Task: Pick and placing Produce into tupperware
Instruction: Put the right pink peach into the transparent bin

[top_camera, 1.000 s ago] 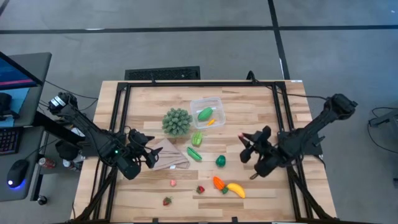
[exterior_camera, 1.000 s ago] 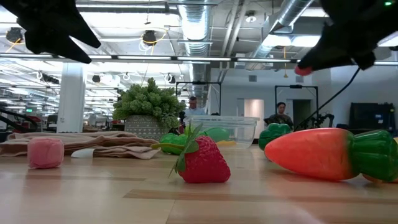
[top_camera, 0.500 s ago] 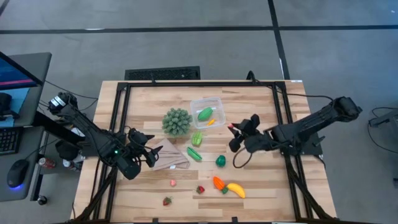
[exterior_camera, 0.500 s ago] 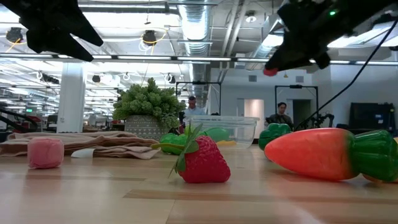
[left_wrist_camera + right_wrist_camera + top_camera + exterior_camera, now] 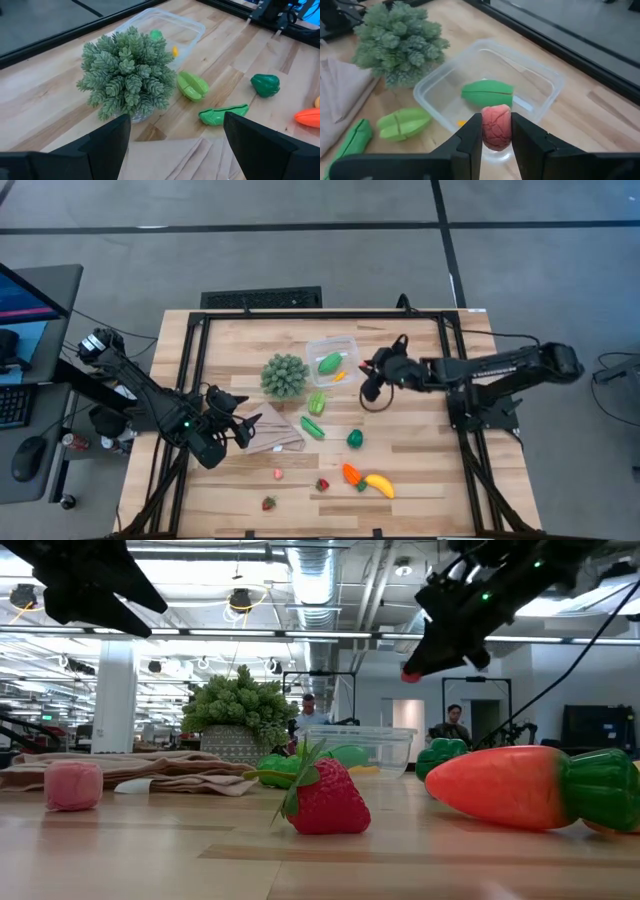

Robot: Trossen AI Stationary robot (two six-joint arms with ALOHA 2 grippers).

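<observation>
My right pincer (image 5: 496, 131) is clamped narrow on a small red textured toy strawberry (image 5: 496, 126), and since a second ago I have carried it from the right part of the wooden table (image 5: 420, 470), past the midway spot of half a second ago, to just beside the right edge of the small clear square plastic tupperware (image 5: 333, 360). My right arm, then folded back near the frame, now lies stretched out long and low across the table toward the middle, and in the low view the berry (image 5: 411, 675) hangs in the air above the container. Seen past my fingers, the tupperware (image 5: 540, 75) lies right below and ahead, with a green leaf-shaped toy vegetable (image 5: 486, 93) and a small orange piece inside.

My left pincer (image 5: 243, 430) has not moved; it hovers over the tan folded cloth (image 5: 272, 430) with its fingers spread wide and nothing between them.

Near the table's front edge lie two red strawberries (image 5: 322, 484), a pink one (image 5: 279, 474), an orange carrot (image 5: 351, 475) and a yellow banana (image 5: 379, 485). Farther in sit a dark green pepper (image 5: 354, 438), a green pod (image 5: 312, 427) and a light green pod (image 5: 317, 402). The spiky round potted plant (image 5: 284, 375) stands just left of the tupperware.
</observation>
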